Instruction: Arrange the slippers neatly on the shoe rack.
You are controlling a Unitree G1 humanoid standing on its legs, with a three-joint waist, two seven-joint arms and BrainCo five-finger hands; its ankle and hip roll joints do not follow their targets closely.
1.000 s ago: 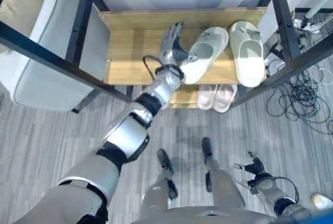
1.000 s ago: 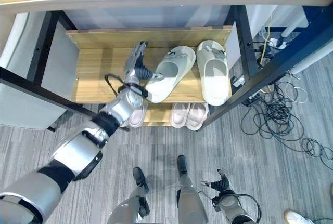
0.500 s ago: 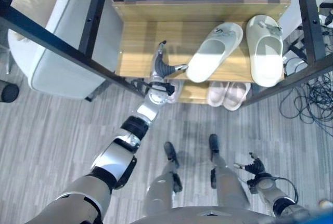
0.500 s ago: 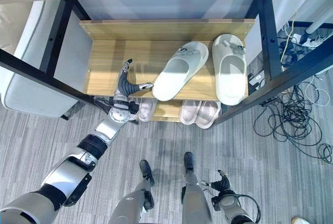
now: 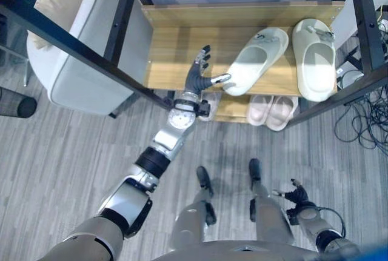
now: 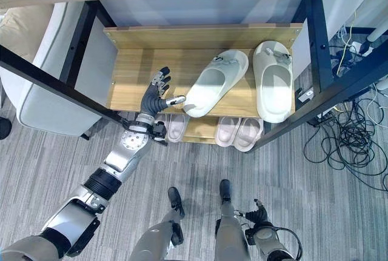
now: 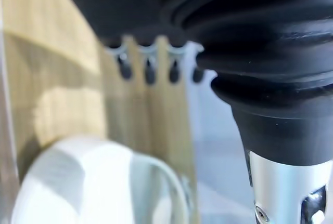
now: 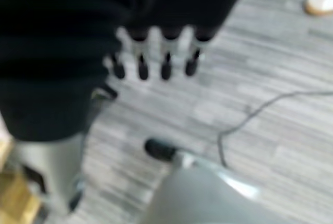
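writing: there's a small dark mark on the strap of each pale slipper, way too tiny to read, so no idea what it says
shoe rack (image 5: pixel 176 55): light wood-grain boards with a black metal frame around them, top shelf plus a lower one underneath
slanted slipper (image 5: pixel 257 60): pale greenish-white slide, smooth and chunky like moulded foam, rounded toe, wide strap. Lying on the top shelf at an angle, heel towards the front edge, toe pointing back and to the right
straight slipper (image 5: pixel 313 58): same kind of slide, sitting square on the top shelf at the right end, just beside the slanted one
pink slippers (image 5: pixel 270 109): a soft-looking pinkish pair side by side on the lower shelf, partly tucked under the top board
left hand (image 5: pixel 198 79): fingers straight and fanned out over the front of the top shelf, thumb stuck out sideways with its tip right at the heel of the slanted slipper, can't tell if it actually touches. Not holding anything
right hand (image 5: pixel 295 195): hanging low near the floor on the right, fingers loosely spread, nothing in it
floor (image 5: pixel 73 152): grey plank pattern, streaky grain
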